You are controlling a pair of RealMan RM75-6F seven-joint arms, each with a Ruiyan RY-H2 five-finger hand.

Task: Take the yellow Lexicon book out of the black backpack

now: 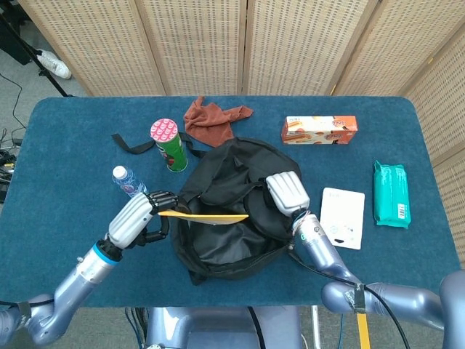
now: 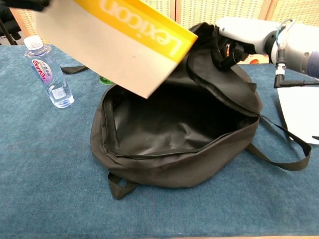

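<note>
The yellow Lexicon book [image 1: 203, 216] [image 2: 114, 42] hangs in the air over the left side of the black backpack [image 1: 232, 211] [image 2: 179, 144], clear of its open mouth. My left hand [image 1: 134, 218] grips the book's left end; in the chest view this hand is almost wholly out of frame at the top left. My right hand [image 1: 287, 193] [image 2: 244, 37] holds the backpack's upper flap at its right side, keeping the bag open. The bag's inside looks empty and dark.
A water bottle [image 1: 129, 182] [image 2: 49, 72] and a green snack can [image 1: 168, 145] stand left of the bag. A brown cloth [image 1: 211, 118], a snack box [image 1: 320, 130], a white pouch [image 1: 341, 217] and a teal wipes pack [image 1: 391, 194] lie behind and to the right. A black strap [image 1: 131, 144] lies at far left.
</note>
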